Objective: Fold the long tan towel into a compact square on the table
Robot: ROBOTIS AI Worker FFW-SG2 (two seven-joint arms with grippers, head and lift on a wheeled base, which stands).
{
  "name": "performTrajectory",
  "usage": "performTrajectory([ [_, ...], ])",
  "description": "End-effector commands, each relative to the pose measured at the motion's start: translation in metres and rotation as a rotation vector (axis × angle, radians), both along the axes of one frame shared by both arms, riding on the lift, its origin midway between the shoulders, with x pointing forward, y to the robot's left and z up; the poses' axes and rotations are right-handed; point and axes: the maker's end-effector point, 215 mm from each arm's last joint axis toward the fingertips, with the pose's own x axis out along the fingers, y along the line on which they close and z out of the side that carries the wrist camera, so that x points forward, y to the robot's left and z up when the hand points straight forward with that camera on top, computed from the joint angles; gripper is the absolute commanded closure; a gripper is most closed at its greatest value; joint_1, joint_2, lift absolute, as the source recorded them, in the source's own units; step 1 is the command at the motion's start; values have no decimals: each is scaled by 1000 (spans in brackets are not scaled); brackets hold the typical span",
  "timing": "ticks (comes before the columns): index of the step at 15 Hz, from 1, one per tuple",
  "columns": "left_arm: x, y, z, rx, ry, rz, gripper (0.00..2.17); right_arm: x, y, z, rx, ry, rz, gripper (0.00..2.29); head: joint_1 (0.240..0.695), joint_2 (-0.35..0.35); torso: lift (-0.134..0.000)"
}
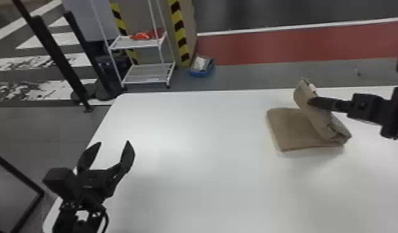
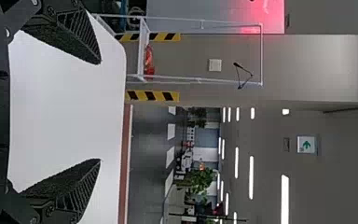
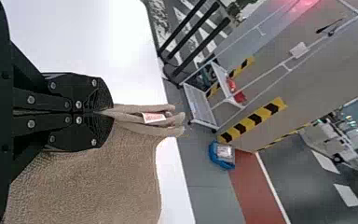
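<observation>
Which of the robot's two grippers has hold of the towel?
The right gripper: it is shut on the tan towel, while the left gripper stands open with nothing in it.

Tan cloth towel [image 1: 289, 130], matt and rough, smooth white table [image 1: 201, 173] (faintly glossy)

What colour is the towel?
The towel is plain tan, a sandy light brown. It shows best in the right wrist view.
</observation>
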Motion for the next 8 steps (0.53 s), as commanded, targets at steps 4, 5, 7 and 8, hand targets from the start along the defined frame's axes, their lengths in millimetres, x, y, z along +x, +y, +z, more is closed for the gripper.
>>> performTrajectory([
  [4, 1, -4, -3, -1, 7, -5, 147, -9, 10, -21, -68, 60, 15, 1781, 695, 238, -123],
  [5, 1, -4, -4, -1, 8, -5, 147, -5, 15, -18, -65, 44, 13, 1781, 695, 238, -123],
  [7, 1, -3, -5, 0, 10, -5, 147, 2, 30, -15, -54, 27, 19, 1777, 695, 243, -123],
  [8, 0, -3, -5, 0, 11, -5, 147, 3, 35, -17, -57, 27, 25, 1777, 695, 251, -123],
])
